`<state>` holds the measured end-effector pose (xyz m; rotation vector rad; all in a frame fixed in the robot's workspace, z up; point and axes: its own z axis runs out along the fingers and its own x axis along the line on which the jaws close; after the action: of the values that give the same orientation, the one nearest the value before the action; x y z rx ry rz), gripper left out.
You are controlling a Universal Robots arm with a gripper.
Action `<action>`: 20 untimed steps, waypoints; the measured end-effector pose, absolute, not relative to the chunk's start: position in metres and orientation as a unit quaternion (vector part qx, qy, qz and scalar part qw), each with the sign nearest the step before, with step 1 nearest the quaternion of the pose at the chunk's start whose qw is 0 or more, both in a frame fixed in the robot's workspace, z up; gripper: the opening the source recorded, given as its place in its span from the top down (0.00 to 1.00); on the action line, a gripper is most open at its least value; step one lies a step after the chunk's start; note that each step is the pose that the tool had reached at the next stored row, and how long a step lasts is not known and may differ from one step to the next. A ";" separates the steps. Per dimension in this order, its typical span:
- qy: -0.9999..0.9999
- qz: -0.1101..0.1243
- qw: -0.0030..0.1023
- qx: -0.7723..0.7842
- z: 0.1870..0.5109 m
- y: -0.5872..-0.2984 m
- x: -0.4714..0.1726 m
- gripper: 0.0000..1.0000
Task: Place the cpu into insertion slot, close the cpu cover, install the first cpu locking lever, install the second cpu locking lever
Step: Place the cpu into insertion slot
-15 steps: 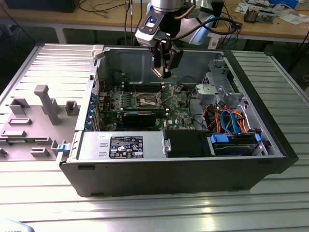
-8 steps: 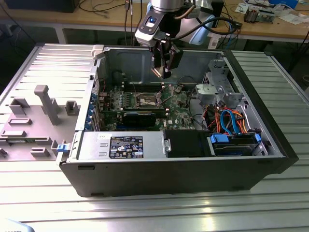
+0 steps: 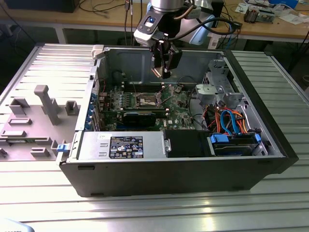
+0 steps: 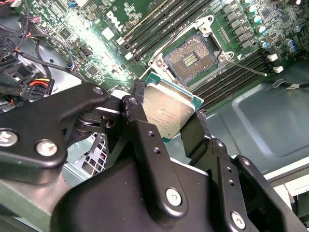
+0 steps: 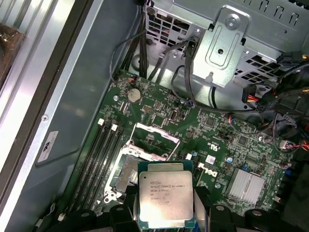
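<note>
We count one silvery-grey square metal cpu [image 5: 165,194], one tan-gold square insertion slot [image 4: 189,59], one black metal gripper [image 3: 163,73].

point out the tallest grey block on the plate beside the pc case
The T-shaped post on the grey fixture plate. It rises well above the low blocks around it.

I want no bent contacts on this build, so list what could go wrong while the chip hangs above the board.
1. The pincer grips the cpu only by its edges, so a slip could drop it onto the green board.
2. The insertion slot lies open with its contact field bare. If the cpu comes down off-centre or tilted, it may scrape those contacts.
</note>
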<state>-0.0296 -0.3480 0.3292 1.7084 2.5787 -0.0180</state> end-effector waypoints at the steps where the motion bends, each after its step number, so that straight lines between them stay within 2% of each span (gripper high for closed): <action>1: 0.833 -0.006 0.024 0.553 0.329 -0.348 -0.030 0.45; 20: 0.826 -0.006 0.024 0.564 0.329 -0.348 -0.030 0.45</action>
<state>-0.0296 -0.3480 0.3289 1.7439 2.5550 -0.0189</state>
